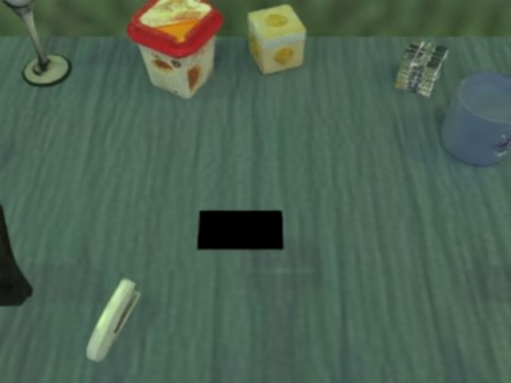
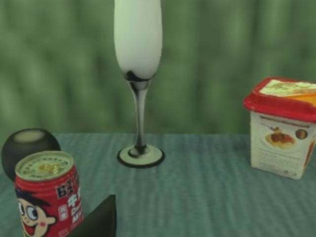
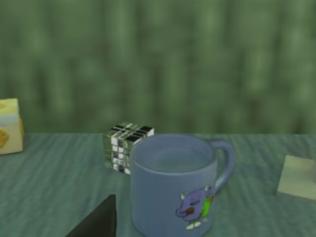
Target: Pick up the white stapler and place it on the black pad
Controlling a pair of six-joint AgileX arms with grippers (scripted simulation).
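Note:
The white stapler (image 1: 113,320) lies slanted on the table near the front left, its dark slot facing right. The black pad (image 1: 240,230) lies flat at the table's middle, bare, to the right of the stapler and farther back. My left gripper (image 1: 11,271) shows only as a dark shape at the left edge, apart from the stapler; the left wrist view shows just a dark corner of it (image 2: 98,219). My right gripper is outside the top view, and a dark corner of it (image 3: 98,222) shows in the right wrist view. Neither wrist view shows the stapler or the pad.
Along the back stand a wine glass (image 1: 44,64), a red-lidded tub (image 1: 176,44), a yellow-and-white box (image 1: 276,38), a mirrored cube (image 1: 421,68) and a blue mug (image 1: 479,120). A red can (image 2: 47,195) and a dark ball (image 2: 27,148) sit close to the left wrist camera.

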